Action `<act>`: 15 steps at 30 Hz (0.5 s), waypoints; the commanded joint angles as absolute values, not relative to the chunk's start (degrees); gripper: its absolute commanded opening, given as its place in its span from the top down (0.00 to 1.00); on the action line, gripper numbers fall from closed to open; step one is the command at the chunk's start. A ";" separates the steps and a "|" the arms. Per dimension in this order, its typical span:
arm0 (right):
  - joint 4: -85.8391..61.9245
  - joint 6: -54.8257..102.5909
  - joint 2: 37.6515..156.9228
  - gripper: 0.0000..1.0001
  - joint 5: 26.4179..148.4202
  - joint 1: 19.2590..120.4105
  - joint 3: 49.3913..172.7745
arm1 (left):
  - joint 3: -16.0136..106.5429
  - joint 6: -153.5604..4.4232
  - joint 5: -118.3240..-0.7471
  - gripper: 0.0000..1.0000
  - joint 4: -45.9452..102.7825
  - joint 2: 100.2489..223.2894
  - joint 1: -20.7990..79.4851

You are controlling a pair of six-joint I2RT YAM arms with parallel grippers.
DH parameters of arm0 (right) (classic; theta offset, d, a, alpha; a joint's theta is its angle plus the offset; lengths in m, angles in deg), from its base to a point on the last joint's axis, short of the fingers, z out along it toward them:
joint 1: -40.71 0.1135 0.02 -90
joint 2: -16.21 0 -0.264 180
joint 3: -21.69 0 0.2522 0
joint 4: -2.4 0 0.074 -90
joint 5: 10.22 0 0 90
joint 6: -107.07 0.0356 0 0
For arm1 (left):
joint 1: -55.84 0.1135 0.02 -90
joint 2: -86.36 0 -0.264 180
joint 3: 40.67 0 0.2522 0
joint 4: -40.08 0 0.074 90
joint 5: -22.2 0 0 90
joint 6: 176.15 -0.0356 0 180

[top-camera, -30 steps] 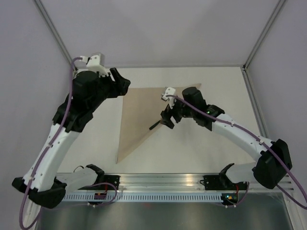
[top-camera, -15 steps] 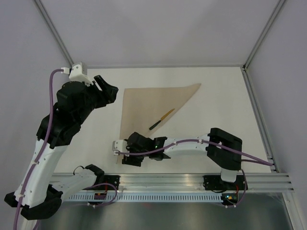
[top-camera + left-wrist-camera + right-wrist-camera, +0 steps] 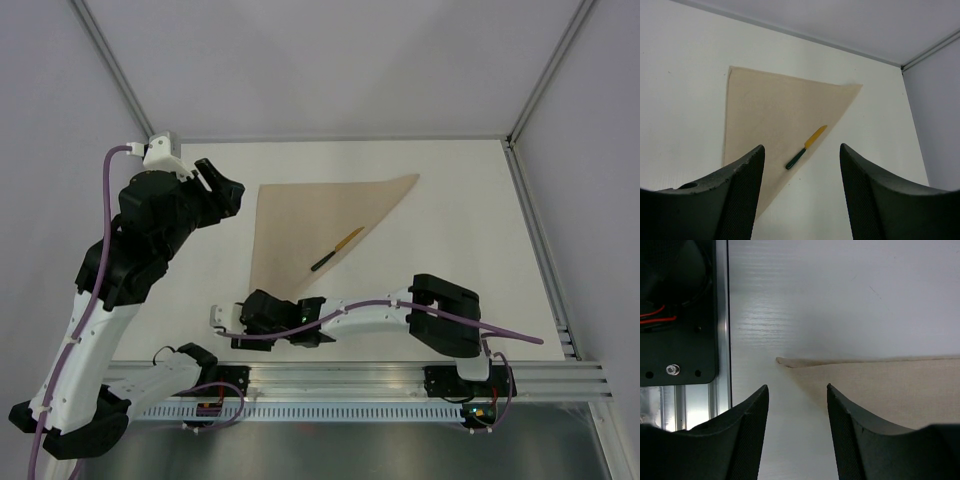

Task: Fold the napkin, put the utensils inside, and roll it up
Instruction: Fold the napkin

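White and matte, the table (image 3: pixel 450 200) is enclosed by pale grey walls (image 3: pixel 320 60) and slim metal posts (image 3: pixel 110 60). A beige napkin (image 3: pixel 310 225) is laid flat on it in the shape of a triangle: one side runs along the far part of the table, one runs straight down on the left, and the long slanted edge faces the right. A slim utensil (image 3: pixel 337 249) is seen lying along that slanted edge, its orange end turned to the far right and its dark green end to the near left. Nothing is touching it.

The left tool (image 3: pixel 235 195) is held high beside the far left corner of the napkin, well apart from the cloth. Its jaws are spread wide and nothing is held between them; in the left wrist view the napkin and the utensil are framed far below the gap.

The right arm is stretched low along the near edge of the table, and the right tool (image 3: pixel 796 390) is set at the near corner of the napkin. Its jaws are parted, with bare table seen between them, and the pointed tip of the cloth lies just ahead. No grip on the cloth is seen. An aluminium rail (image 3: pixel 722 340) is seen just beside that corner.
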State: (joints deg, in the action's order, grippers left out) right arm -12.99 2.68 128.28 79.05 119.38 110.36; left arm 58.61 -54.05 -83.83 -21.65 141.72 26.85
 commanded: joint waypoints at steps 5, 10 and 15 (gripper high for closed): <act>-11.80 3.53 130.90 0.50 76.44 120.78 113.85 | 59.49 -53.10 -83.71 0.34 -22.64 141.21 26.75; -11.80 3.36 132.83 0.50 75.82 121.04 114.99 | 59.32 -53.10 -83.62 0.34 -22.64 141.73 26.75; -11.80 3.18 134.24 0.50 76.09 121.04 116.04 | 59.14 -53.28 -83.71 0.34 -22.64 141.65 26.75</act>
State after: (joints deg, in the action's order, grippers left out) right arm -12.75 2.85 133.22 77.36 120.74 113.58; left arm 58.61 -54.05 -83.83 -21.82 141.72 26.85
